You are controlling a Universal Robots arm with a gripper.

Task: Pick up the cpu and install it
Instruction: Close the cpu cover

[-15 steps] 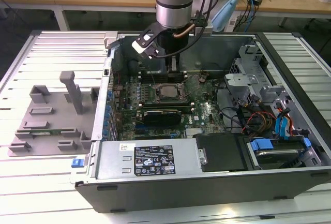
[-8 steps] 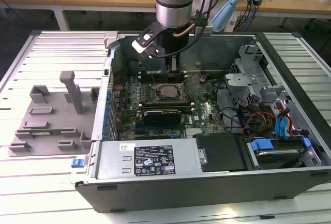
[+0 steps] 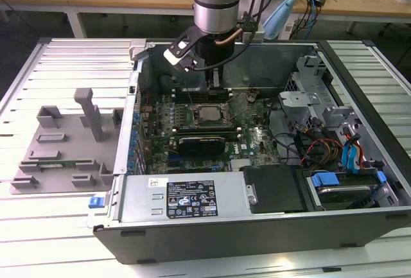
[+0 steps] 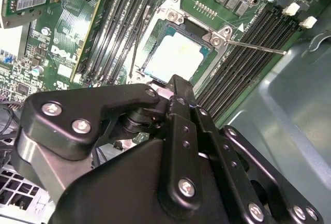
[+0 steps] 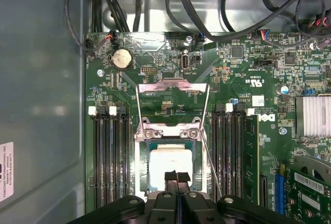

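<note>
Cpu [image 5: 168, 163] noted lying flat in the socket [image 5: 140, 154] of the motherboard [image 5: 243, 69] inside the open computer case [image 5: 41, 105], load plate [image 5: 172, 87] hinged up. Found gripper [image 5: 176, 176] just above the cpu's edge, fingers pressed together, gripping nothing. Could not tell whether tips touched it.

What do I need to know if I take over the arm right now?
Gripper: shut, holding nothing, poised over the cpu inside the open case.
Cpu: lies in the socket on the board; whether it is fully seated cannot be told.
Done: cpu picked up and placed in the socket.
Left: the load plate stands open and the lever is unlatched, so the cpu is not clamped.
</note>
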